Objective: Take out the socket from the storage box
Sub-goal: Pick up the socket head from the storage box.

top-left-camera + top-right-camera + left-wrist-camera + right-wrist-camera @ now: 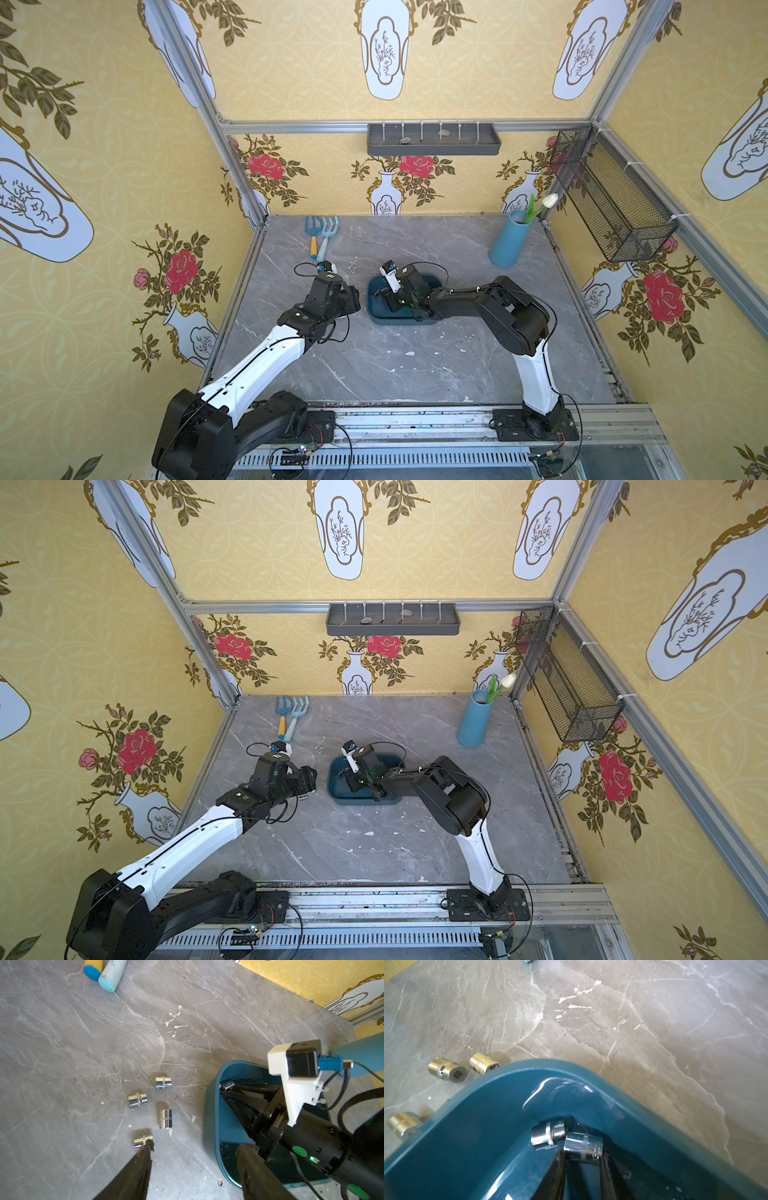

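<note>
right pincer (583,1153) clamps a socket (583,1146) in the storage box (483,1118) corner, left pincer (197,1146) gaping.

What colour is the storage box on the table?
The storage box is plain dark teal-blue, clearest in the right wrist view.

Four sockets (163,1082) on the table (62,1043), two in one storage box (467,1136), two garden tools (330,226), one vase (507,243).

The storage box (477,1109) rim hides part of one socket (402,1124) on the table (633,1022), and the picture's edge crops two tool handles (112,976).
</note>
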